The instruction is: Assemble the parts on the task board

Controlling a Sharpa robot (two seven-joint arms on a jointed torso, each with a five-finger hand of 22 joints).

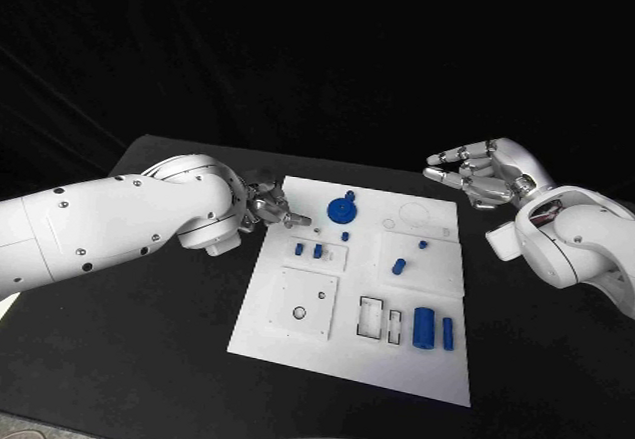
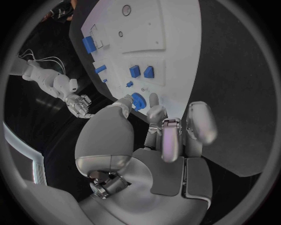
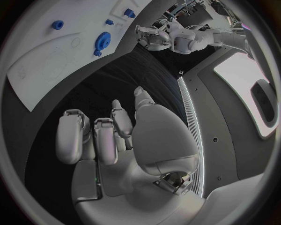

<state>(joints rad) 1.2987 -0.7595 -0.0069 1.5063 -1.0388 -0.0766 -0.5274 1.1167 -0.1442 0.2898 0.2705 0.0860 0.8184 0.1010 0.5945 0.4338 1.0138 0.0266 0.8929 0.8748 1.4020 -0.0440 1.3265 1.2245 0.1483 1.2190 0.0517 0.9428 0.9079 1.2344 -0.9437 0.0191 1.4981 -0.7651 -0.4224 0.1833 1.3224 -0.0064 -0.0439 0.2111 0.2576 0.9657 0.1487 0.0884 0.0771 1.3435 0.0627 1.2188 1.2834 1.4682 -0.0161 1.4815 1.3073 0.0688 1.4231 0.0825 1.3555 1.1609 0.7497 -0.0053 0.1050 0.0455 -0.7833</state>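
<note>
The white task board [image 1: 350, 357] lies in the middle of the black table. A blue gear [image 1: 343, 212] stands near its far left corner and also shows in the left wrist view [image 2: 138, 100] and the right wrist view [image 3: 103, 40]. My left hand [image 1: 268, 204] hovers at the board's left edge, a short way from the gear, fingers [image 2: 153, 102] spread towards it and holding nothing. My right hand [image 1: 480, 174] hangs beyond the board's far right corner, its fingers [image 3: 96, 138] loosely bent, nothing in them.
Two small blue blocks [image 1: 309, 249] sit beside a small blue peg [image 1: 345, 236] left of centre. Two more blue pegs [image 1: 397, 266] stand to the right. A thick blue cylinder [image 1: 424, 326] and a slim one [image 1: 448, 334] lie at the near right, beside rectangular slots [image 1: 373, 318].
</note>
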